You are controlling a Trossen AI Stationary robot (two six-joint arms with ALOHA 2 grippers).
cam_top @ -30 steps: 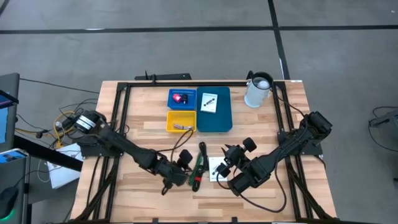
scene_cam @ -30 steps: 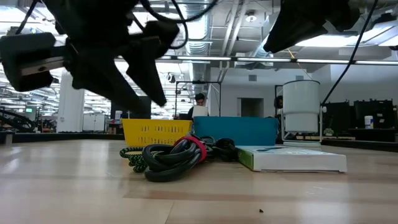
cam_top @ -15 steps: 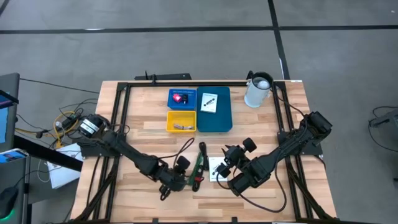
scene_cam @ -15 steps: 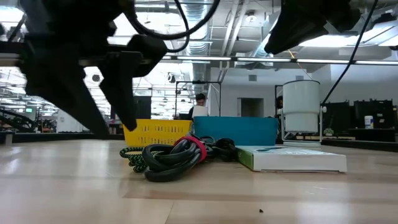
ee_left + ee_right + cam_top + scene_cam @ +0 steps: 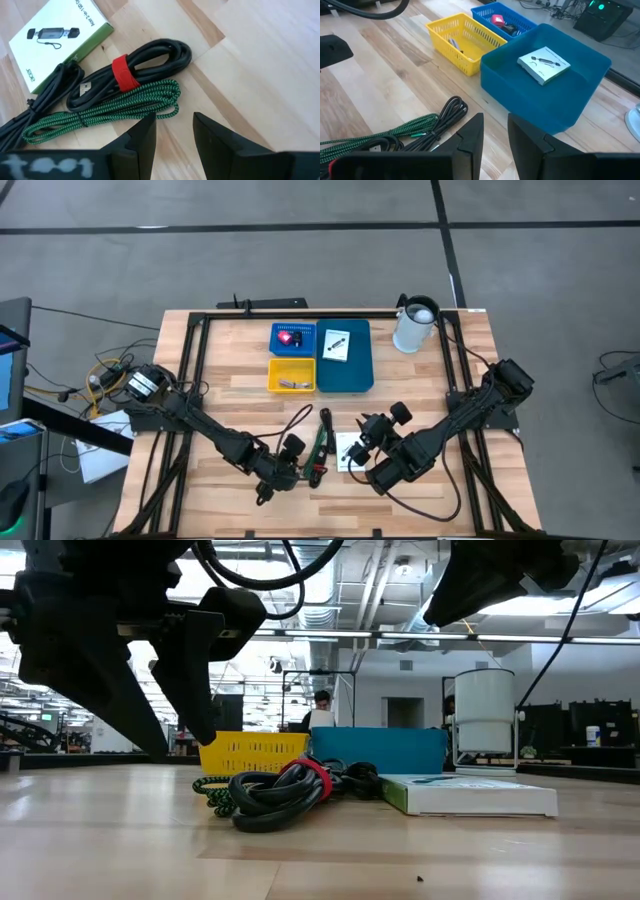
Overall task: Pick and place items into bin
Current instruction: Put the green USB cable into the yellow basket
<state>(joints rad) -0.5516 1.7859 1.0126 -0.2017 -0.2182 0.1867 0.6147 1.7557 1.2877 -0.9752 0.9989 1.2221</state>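
Cables (image 5: 318, 448), one black with a red strap, one green braided, lie at lower centre of the high view, beside a white box (image 5: 349, 450). Left gripper (image 5: 287, 477) hovers just left of them, fingers apart, empty. Right gripper (image 5: 366, 442) waits over the box, fingers slightly apart.

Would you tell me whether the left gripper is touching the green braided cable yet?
Apart. In the low view, a gap shows between the left gripper and the green braided cable.
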